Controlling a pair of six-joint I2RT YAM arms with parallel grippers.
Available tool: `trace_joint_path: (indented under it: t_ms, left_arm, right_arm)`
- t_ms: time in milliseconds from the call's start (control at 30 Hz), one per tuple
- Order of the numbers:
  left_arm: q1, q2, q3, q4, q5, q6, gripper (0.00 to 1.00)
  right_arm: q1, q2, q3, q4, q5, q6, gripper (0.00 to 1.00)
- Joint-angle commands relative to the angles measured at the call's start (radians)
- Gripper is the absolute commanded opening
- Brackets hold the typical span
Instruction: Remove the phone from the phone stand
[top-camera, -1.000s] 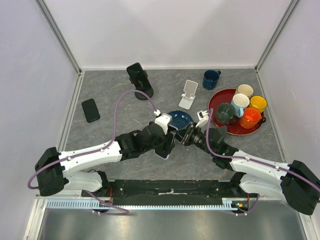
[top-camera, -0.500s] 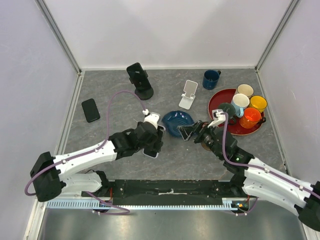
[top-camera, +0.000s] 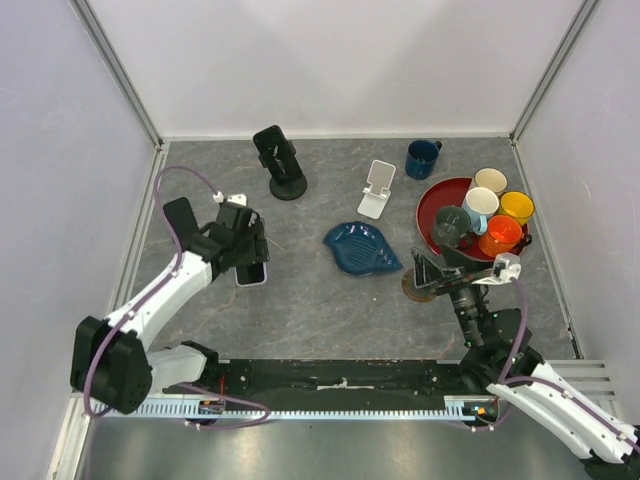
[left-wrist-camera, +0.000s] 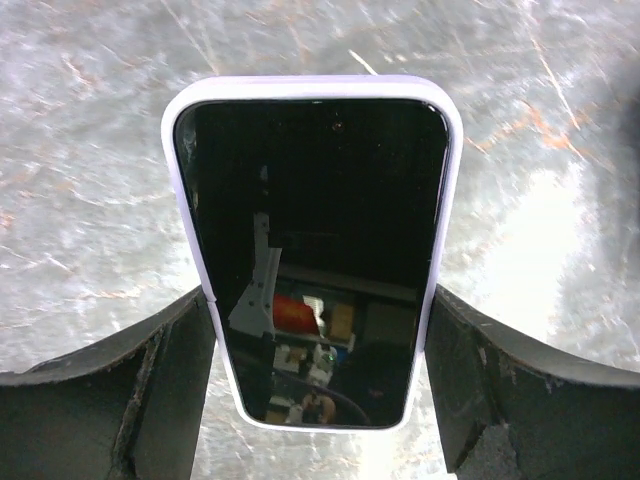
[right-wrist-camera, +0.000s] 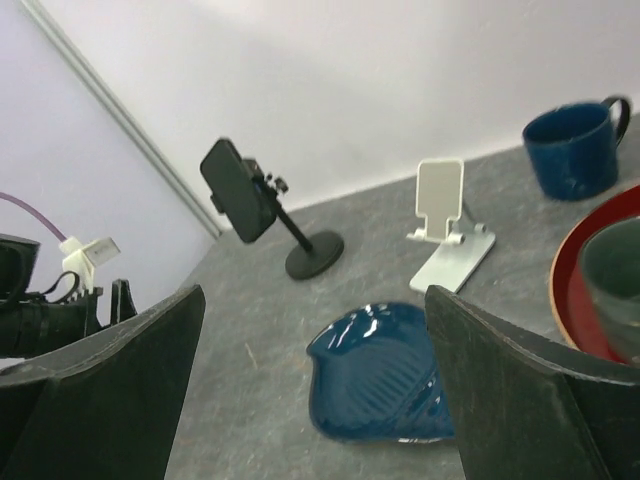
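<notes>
White stand (top-camera: 377, 188) empty; lilac-cased phone (left-wrist-camera: 312, 200) clamped in left hand (top-camera: 250, 266) near worktop (top-camera: 300, 300) left edge; right hand (right-wrist-camera: 312, 300) wide, empty. Remaining, likely: set phone down

Worktop (top-camera: 330, 310): grey, marbled, walls on three sides. Back left: black clamp stand (top-camera: 289, 185), upright on round base. To its right, apart: white folding stand (top-camera: 377, 189). Navy mug (top-camera: 422, 158) near back wall, just beyond red tray (top-camera: 447, 190). Tray sits by right wall. Blue leaf-shaped dish (top-camera: 362, 248) near middle, in front of white folding stand. Black phone (top-camera: 177, 212) flat by left wall.
</notes>
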Motion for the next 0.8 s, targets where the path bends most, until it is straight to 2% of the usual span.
trace_joint_path:
  t_ms: [0, 100, 233, 533, 767]
  left_arm:
    - [0.135, 0.103, 0.122, 0.026, 0.043, 0.093, 0.02]
    - [0.235, 0.217, 0.201, 0.043, 0.066, 0.114, 0.02]
    - [0.347, 0.406, 0.366, 0.048, 0.086, 0.116, 0.02]
    - [0.454, 0.758, 0.690, 0.008, 0.065, 0.151, 0.04]
    - [0.506, 0.913, 0.854, -0.069, 0.054, 0.188, 0.06]
  right_arm:
    - [0.002, -0.147, -0.026, -0.002, 0.062, -0.168, 0.98]
    - [0.002, -0.146, 0.000, -0.083, 0.096, -0.209, 0.98]
    - [0.001, -0.146, -0.013, -0.097, 0.081, -0.195, 0.98]
    - [0.001, -0.157, -0.029, -0.117, 0.076, -0.170, 0.98]
    - [0.002, -0.157, -0.035, -0.117, 0.068, -0.170, 0.98]
